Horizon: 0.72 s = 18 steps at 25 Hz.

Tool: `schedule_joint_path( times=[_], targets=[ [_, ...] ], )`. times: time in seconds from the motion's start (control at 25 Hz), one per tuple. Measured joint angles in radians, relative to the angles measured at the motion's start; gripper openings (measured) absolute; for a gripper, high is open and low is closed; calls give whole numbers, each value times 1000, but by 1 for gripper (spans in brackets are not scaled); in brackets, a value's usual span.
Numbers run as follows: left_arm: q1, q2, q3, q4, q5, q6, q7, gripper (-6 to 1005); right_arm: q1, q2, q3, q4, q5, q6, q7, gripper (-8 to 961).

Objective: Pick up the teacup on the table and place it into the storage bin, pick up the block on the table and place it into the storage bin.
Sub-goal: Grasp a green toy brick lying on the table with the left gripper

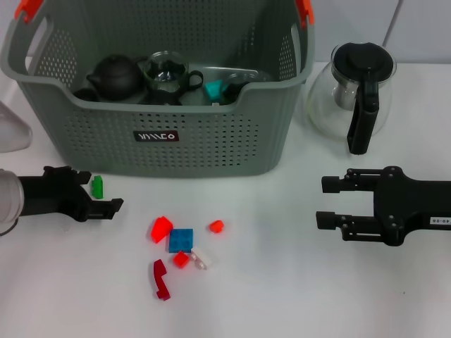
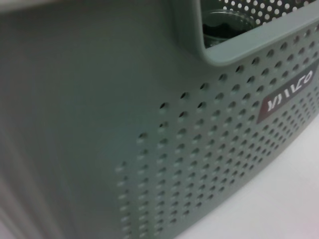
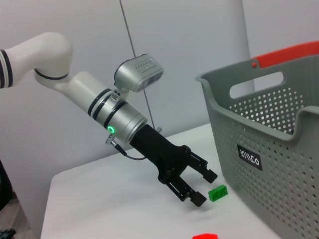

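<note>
The grey perforated storage bin (image 1: 211,134) stands at the back centre, and its wall (image 2: 209,149) fills the left wrist view. Inside it lie a glass teacup (image 1: 166,72), a black teapot (image 1: 115,76) and a teal block (image 1: 213,89). No teacup shows on the table. A small green block (image 1: 97,186) stands on the table in front of the bin's left corner. My left gripper (image 1: 104,189) is open, low over the table, with the green block (image 3: 218,192) between its fingertips and not clamped. My right gripper (image 1: 321,202) hangs open at the right, holding nothing.
Red blocks (image 1: 161,229), a blue block (image 1: 180,240), a white block (image 1: 201,258) and a red curved piece (image 1: 161,279) lie in the front centre. A glass teapot with a black handle (image 1: 352,91) stands right of the bin. A white object (image 1: 10,130) sits at the left edge.
</note>
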State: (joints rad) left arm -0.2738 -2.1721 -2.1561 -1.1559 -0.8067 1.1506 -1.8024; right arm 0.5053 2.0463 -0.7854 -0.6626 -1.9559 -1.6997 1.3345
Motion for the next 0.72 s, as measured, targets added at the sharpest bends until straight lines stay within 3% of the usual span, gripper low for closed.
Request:
schedule_joint_path(
  times=[0.4,0.72],
  targets=[
    [-27,2,39,56,4,-96,-7,855,-5,-1,0,1,0,0,0,688],
    [-48,6,41,84,20,-77,-10,855,-7,-2,6,2,0,0,0,687]
  ],
)
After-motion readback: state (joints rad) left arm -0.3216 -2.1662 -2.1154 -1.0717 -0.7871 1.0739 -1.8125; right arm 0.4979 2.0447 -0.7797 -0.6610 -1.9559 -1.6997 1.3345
